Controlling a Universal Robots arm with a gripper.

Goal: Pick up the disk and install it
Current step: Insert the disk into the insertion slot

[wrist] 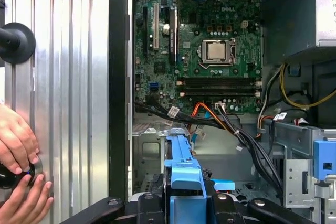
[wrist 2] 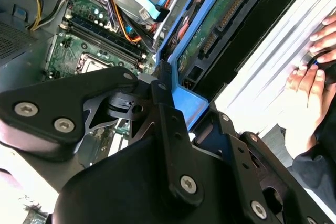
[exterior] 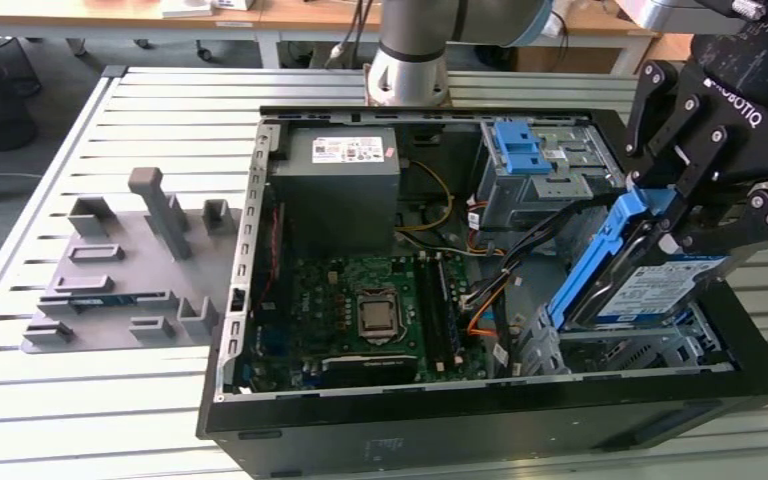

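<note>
Here you are, with the gripper [exterior: 688,232] clamped on the disk [exterior: 648,288], jaws pressed against its upper end. The disk hangs nearly upright over the metal bay [exterior: 624,350] in the corner of the case [exterior: 491,412] at the exterior view's right. Its lower end sits down at the bay's mouth; whether it touches the metal there, I cannot tell. In the first wrist view the blue carrier frame [wrist: 184,163] runs straight out from between the fingers. So the disk lies in line with the gripper, reaching away from it and down into the case.

Now the dangers, as I judge them. Misalignment is the big one: if the carrier's rails meet the bay crooked, the disk could jam half in. Pushing on would then strain the frame or twist it in your grip. Next, the cables [exterior: 480,300] (orange and black, looping just beside the bay) lie close to the disk's lower edge. One could get snagged or pinched under it. A slip in the grip would drop the disk towards the motherboard [exterior: 371,300], which is bare and close by. And mind the person's hands [wrist: 18,153] resting on the table [wrist: 68,77] beside the case. They are apart from the gripper, but a wide swing outward would bring the arm their way.
</note>
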